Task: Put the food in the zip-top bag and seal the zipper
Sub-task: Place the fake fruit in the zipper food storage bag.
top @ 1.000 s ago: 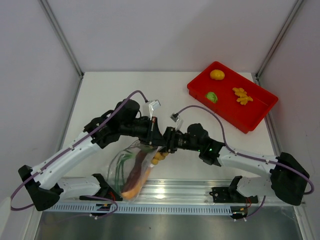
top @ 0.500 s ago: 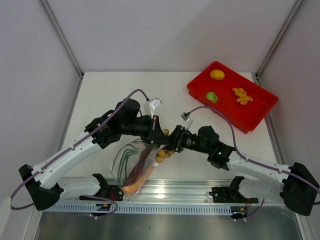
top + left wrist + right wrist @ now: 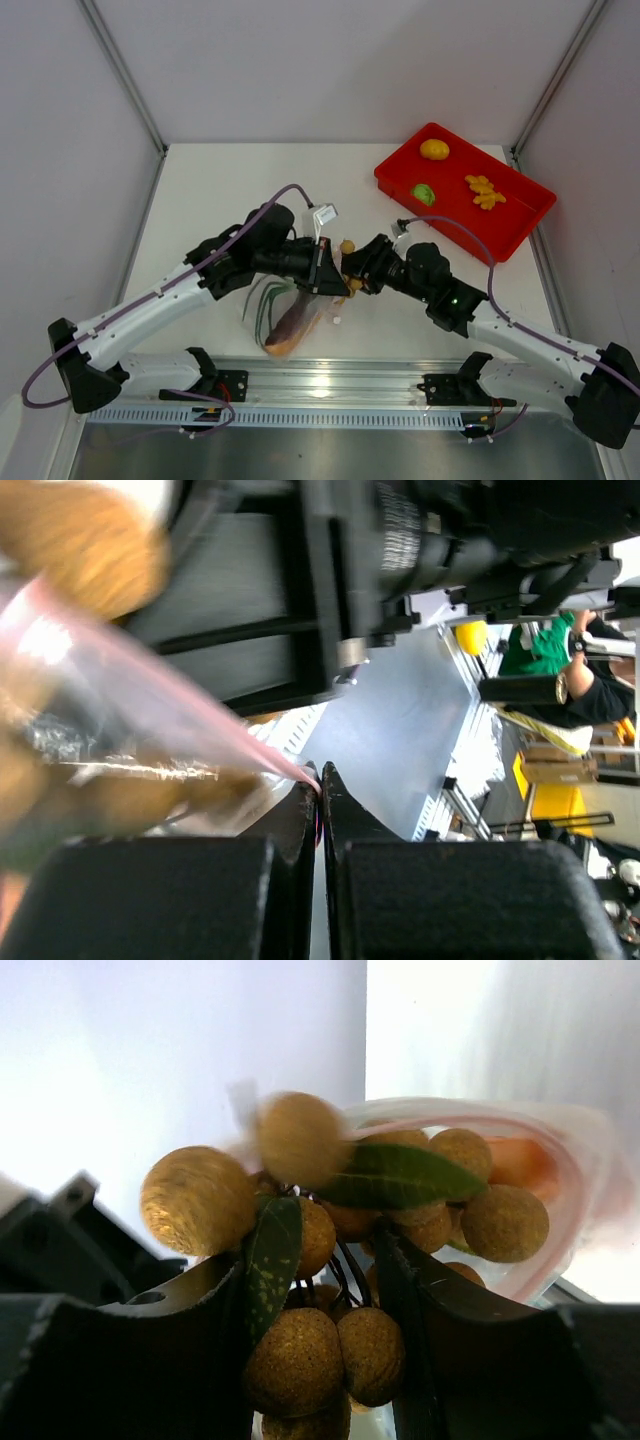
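Nearest the arm bases, by the metal rail (image 3: 330, 385) at the table's (image 3: 220, 190) front edge, the zip-top bag (image 3: 290, 325) slants down and to the left from the left gripper (image 3: 338, 284). An orange lump (image 3: 283, 347), a purple-red piece (image 3: 297, 318) and thin green stalks (image 3: 258, 303) show through its clear plastic. Whether its lower end rests on the table cannot be told.

The left gripper's jaws are pressed together on the pinkish-red zipper (image 3: 290, 770) at one corner of the bag's mouth. In the left wrist view only a sliver of strip shows between them.

Just beside it, almost tip to tip, the right gripper (image 3: 320, 1280) is clamped narrowly on the stems of the longan bunch (image 3: 305, 1245). Its round yellow-brown fruits and dark leaves spill out above and below the fingers (image 3: 200, 1300). Right behind the bunch the bag's mouth loops open, its pink rim curving round the far fruits.

Beyond the grippers the white tabletop runs bare to the back wall and the left wall. At the far right corner sits the red tray (image 3: 455, 218), well apart from both grippers. It holds the round fruit (image 3: 434, 149), the green leaves (image 3: 424, 194) and the orange lumpy pieces (image 3: 484, 191).
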`<action>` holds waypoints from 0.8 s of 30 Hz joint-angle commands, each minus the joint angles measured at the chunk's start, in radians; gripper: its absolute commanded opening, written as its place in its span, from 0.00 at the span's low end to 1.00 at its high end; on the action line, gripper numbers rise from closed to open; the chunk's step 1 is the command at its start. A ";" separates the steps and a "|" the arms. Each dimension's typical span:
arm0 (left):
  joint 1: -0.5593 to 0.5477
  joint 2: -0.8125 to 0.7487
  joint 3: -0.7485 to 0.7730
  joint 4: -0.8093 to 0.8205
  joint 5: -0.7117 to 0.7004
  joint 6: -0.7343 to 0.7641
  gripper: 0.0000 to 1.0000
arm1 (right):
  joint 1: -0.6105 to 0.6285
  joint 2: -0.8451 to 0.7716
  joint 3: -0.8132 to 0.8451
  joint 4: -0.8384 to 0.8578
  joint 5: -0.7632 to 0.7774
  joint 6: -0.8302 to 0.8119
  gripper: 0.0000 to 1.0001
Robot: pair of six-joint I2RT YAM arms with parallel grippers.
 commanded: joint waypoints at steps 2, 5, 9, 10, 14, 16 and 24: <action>-0.065 0.051 0.050 0.090 0.089 -0.062 0.01 | 0.033 0.076 0.089 0.006 0.099 0.095 0.00; -0.068 0.043 0.061 0.086 0.051 -0.054 0.01 | 0.062 0.082 0.135 -0.101 0.192 0.078 0.00; -0.067 0.061 0.136 0.031 0.077 0.000 0.01 | 0.053 0.067 0.124 -0.073 0.099 -0.047 0.00; -0.067 0.066 0.166 0.023 0.107 0.021 0.00 | 0.050 0.088 0.168 -0.114 0.026 -0.106 0.00; -0.057 0.078 0.222 -0.054 0.069 0.055 0.01 | 0.050 0.172 0.184 -0.161 -0.231 -0.292 0.00; -0.036 0.066 0.210 -0.040 0.062 0.034 0.01 | 0.062 0.206 0.155 -0.091 -0.344 -0.315 0.00; 0.013 0.046 0.179 -0.032 0.056 0.006 0.01 | 0.133 0.213 0.209 -0.313 -0.437 -0.687 0.00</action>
